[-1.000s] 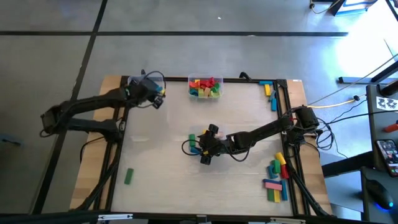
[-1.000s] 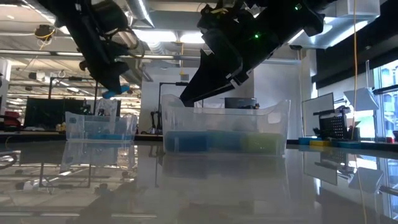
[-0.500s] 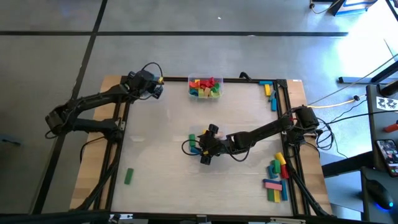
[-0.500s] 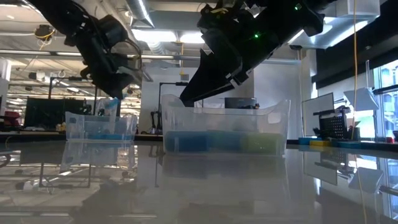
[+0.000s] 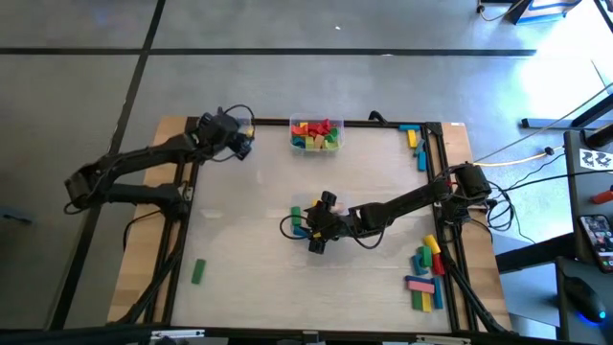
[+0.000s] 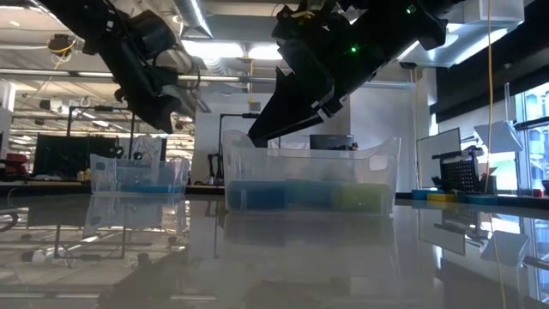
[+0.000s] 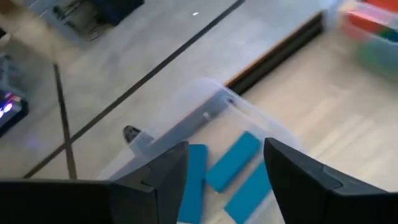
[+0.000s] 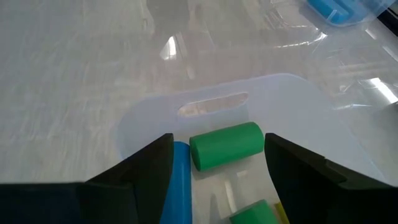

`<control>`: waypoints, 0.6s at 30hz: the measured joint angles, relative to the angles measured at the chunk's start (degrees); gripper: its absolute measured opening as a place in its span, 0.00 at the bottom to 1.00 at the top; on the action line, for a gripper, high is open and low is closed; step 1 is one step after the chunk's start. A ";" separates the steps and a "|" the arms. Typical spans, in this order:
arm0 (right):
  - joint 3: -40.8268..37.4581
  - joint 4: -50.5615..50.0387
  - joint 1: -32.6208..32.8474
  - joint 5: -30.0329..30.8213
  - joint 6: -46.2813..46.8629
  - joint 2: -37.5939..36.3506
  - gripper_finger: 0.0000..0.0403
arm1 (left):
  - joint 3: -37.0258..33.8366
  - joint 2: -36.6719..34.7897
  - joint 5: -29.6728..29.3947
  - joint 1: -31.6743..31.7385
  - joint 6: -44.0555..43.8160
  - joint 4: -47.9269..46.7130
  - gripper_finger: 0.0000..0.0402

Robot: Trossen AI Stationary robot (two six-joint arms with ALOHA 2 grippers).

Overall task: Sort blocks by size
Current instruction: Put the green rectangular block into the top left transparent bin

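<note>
Left gripper (image 7: 225,163) now wide above blue blocks (image 7: 233,160), nothing held

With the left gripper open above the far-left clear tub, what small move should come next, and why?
Probably lift the left gripper clear of the clear plastic tub. Its fingers are open and empty, and three flat blue blocks lie in the tub, so the drop looks done. The single green block near the front edge looks like a likely next target.

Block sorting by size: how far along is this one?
Partly done. Three blue blocks lie in the back-left tub, a green cylinder in the middle tub. Both the left gripper and right gripper hang open and empty over those tubs. The right-edge pile and one green block remain.
</note>
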 joint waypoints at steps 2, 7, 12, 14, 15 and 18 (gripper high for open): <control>0.00 -0.01 0.00 -0.02 0.01 0.00 0.62 | 0.00 -0.85 0.81 -2.31 0.01 -1.17 0.50; 0.00 -0.01 0.00 0.01 0.01 0.00 0.62 | 0.00 -3.18 2.79 -8.54 -3.07 -5.40 0.49; 0.00 -0.01 0.00 -0.02 0.01 0.00 0.62 | 0.02 -5.16 4.57 -15.45 -10.11 -12.87 0.49; 0.00 -0.01 0.00 -0.02 0.01 0.00 0.62 | 0.02 -5.69 6.37 -18.26 -14.39 -16.28 0.49; 0.00 -0.01 0.00 -0.02 0.01 0.00 0.62 | 0.02 -5.94 7.49 -19.54 -16.95 -18.29 0.49; 0.00 -0.01 0.00 -0.02 0.01 0.00 0.62 | 0.02 -6.18 10.98 -23.50 -23.87 -23.82 0.49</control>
